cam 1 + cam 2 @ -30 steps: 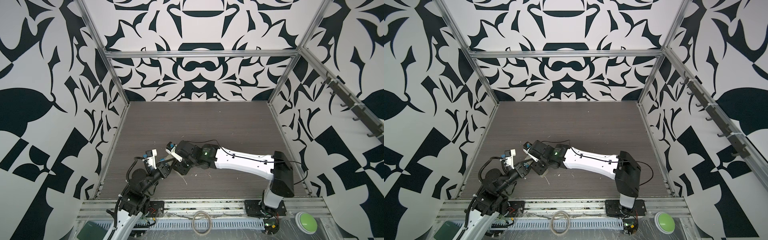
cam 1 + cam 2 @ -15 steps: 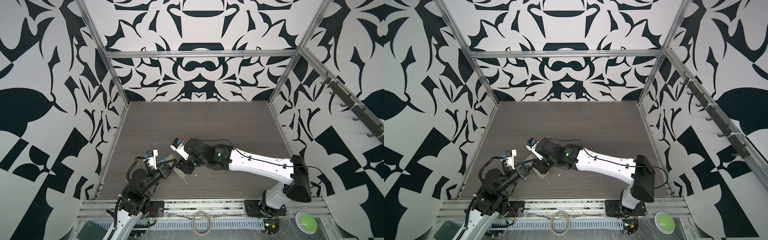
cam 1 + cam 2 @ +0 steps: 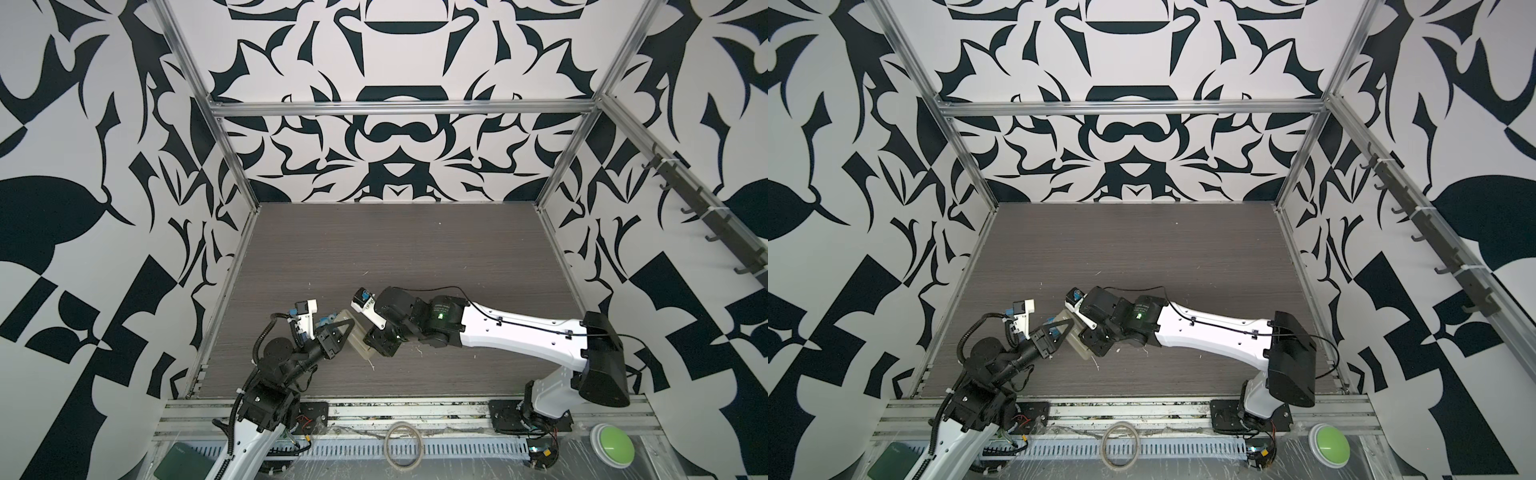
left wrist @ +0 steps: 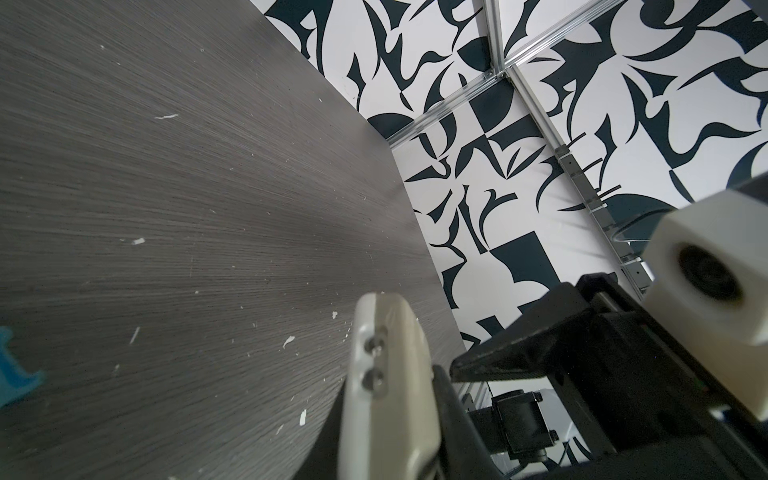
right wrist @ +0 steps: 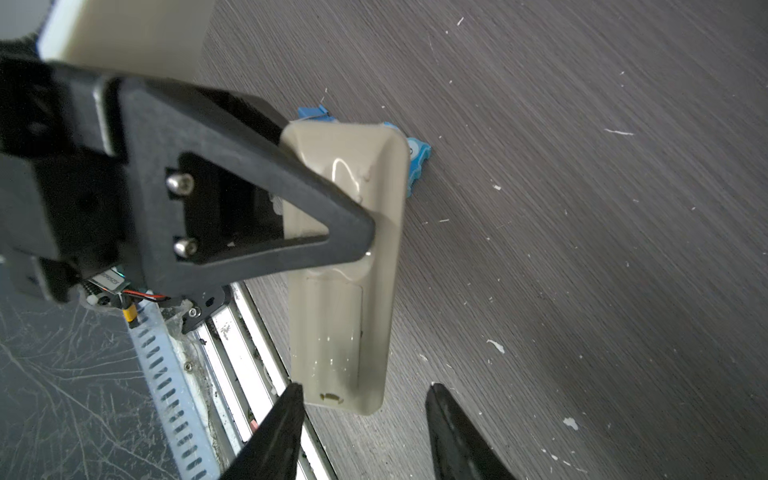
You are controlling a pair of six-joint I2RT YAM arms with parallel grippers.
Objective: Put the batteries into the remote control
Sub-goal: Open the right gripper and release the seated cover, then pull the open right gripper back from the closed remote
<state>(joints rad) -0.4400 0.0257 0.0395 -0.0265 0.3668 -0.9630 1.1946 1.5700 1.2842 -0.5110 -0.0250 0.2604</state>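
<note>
The remote control (image 5: 345,291) is an off-white handset held above the table with its plain back towards the right wrist camera. It also shows in both top views, as the remote control (image 3: 358,338) (image 3: 1073,338), and the left wrist view has the remote control (image 4: 386,374) edge-on. My left gripper (image 3: 345,329) (image 3: 1064,328) (image 5: 370,241) is shut on its upper half. My right gripper (image 5: 361,390) (image 3: 378,341) is open, its fingertips (image 5: 291,399) straddling the remote's free end. The batteries are out of view.
A blue toy (image 5: 417,160) lies on the table under the remote's far end. White scraps (image 5: 495,345) dot the grey wood table (image 3: 415,257). Beyond the front rail (image 3: 374,409) lie a tape ring (image 3: 403,451) and a green button (image 3: 611,446).
My right gripper has drawn back to the right and towards the front, to the remote's free end, with its elbow swinging out right. Its jaws have narrowed a little. The left arm has kept still.
</note>
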